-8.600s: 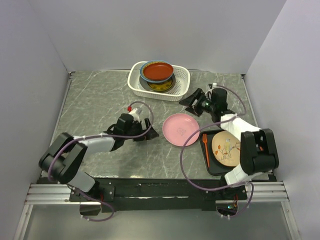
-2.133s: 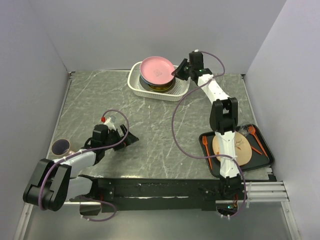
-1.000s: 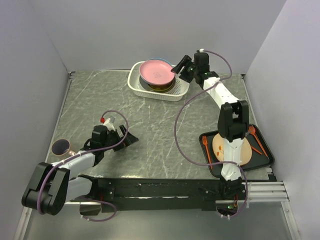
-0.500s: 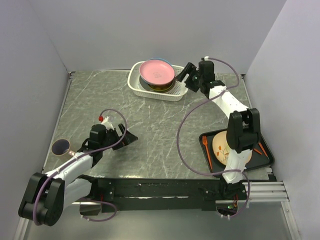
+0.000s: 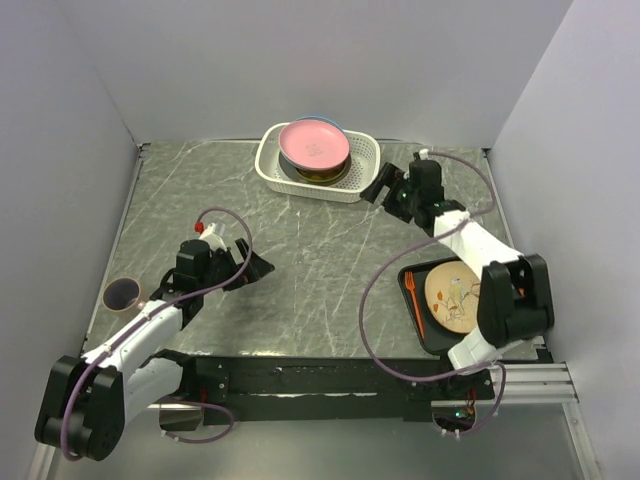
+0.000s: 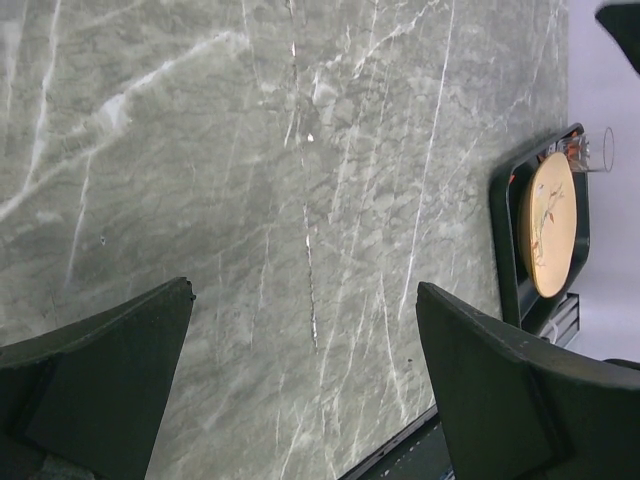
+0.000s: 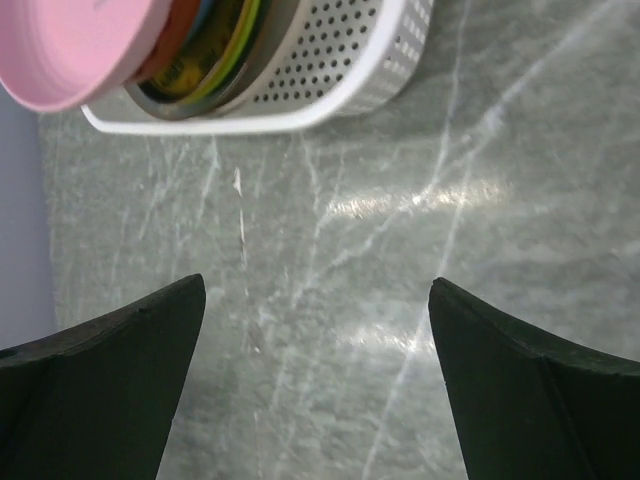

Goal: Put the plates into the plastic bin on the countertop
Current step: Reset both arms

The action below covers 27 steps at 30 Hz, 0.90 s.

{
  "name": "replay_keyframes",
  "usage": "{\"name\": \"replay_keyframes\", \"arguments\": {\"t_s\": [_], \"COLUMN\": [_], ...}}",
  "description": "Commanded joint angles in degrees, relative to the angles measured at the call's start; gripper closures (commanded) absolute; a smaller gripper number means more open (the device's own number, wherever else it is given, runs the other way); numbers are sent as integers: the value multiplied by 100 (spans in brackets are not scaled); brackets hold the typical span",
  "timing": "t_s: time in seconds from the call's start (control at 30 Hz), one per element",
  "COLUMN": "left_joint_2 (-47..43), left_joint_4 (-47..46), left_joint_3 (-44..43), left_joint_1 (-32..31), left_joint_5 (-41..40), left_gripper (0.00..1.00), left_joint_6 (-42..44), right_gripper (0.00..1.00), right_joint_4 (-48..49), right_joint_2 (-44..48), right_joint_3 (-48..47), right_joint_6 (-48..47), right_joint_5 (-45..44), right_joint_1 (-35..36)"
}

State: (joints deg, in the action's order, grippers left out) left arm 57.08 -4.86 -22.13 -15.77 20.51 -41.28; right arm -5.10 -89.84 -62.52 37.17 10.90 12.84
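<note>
The bin (image 5: 362, 165) is seen at the far edge of the counter (image 5: 200, 200), close to the back wall. The plates (image 5: 318, 174) are already stacked inside it and topped by the pink plate (image 5: 314, 143), whose rim is carried above the bin's own rim.

The right tool (image 5: 382, 187) is found just beside the bin's near right corner, apart from it. Its fingers are spread wide with nothing pinched, and bare marble is shown between them in the wrist view. Open counter is left all along the bin's near side.

Well apart from the bin, towards the near left, the left tool (image 5: 255, 268) is held over bare counter, likewise spread wide with nothing gripped.

One cream plate (image 5: 453, 297) is left outside the bin, well away at the near right. It is laid on a black tray (image 5: 428, 335) beside an orange fork (image 5: 413, 300), and a sprig drawing is carried on it. The tray is partly covered by the right arm's elbow.

A brown cup (image 5: 122, 293) is stood by the left wall, far from the bin.
</note>
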Motion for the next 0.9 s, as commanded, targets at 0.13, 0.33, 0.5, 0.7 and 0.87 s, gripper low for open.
{"name": "replay_keyframes", "arguments": {"t_s": [0.13,0.33,0.5,0.7,0.87], "left_joint_2": [22,224,260,75,14], "left_joint_4": [336,478,671,706,715], "left_joint_3": [-599,-793,-916,-977,-951], "left_joint_1": [13,13,13,13,13], "left_joint_5": [-311,-522,-592,-680,-768], "left_gripper": [1,1,1,1,1], "left_joint_6": [216,234,217,155,146], "right_gripper": [0,0,0,0,0], "right_joint_4": [10,1,-210,-465,-430], "right_joint_2": [1609,2724,3411,4044,4168], "right_joint_3": [1197,2155,2701,3211,3396], "right_joint_6": [-500,-641,-667,-728,-720], "right_joint_5": [-518,-606,-641,-685,-782], "right_joint_1": [78,140,166,166,175]}}
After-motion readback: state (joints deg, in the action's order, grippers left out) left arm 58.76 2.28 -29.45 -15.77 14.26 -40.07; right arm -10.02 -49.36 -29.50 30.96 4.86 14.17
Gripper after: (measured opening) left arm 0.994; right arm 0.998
